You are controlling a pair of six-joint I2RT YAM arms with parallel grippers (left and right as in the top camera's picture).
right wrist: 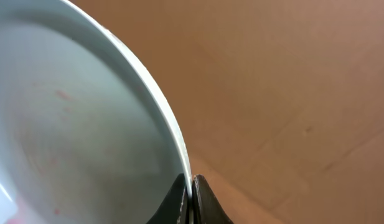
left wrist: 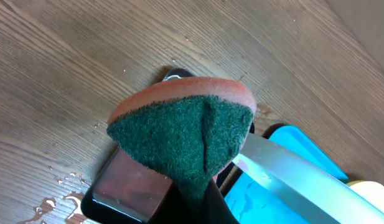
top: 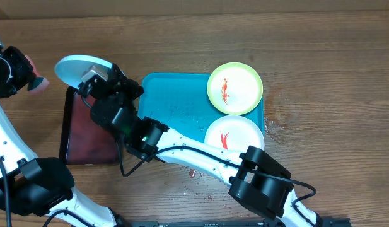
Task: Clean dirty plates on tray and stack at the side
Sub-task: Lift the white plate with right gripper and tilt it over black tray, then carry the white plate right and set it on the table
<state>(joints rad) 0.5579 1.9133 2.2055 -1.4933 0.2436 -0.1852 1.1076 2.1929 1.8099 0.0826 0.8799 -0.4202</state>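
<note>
Left wrist view, nearest the lens: the sponge (left wrist: 185, 137), green scouring face towards the camera, salmon-pink foam along its upper edge. My left gripper (left wrist: 193, 202) pinches it from the bottom of the frame, and the pad bulges into a wedge above the fingers.

Right wrist view: my right gripper (right wrist: 192, 194) is pressed onto the rim of the light-blue plate (right wrist: 73, 124), one finger on each side of the edge, at the bottom centre. The plate fills the left half of the frame. Faint reddish traces show on its inner face.

Overhead:
- light-blue plate (top: 77, 68) in the upper left, held tilted off the table (top: 320, 50), over the far edge of the black tray (top: 87, 142) with the reddish inside
- left gripper (top: 14, 72) at the far left edge, the sponge (top: 38, 83) showing as a pink nub; sponge and plate are near each other but apart
- turquoise tray (top: 175, 94) at centre, wet specks on its floor
- yellow-green plate (top: 235, 88) at the tray's upper right corner, overhanging the rim, red smear at its middle
- white plate (top: 235, 135) just below it at the tray's lower right, red smear on it, partly hidden by my right arm

Water drops (left wrist: 55, 202) lie on the wood at the lower left of the left wrist view
</note>
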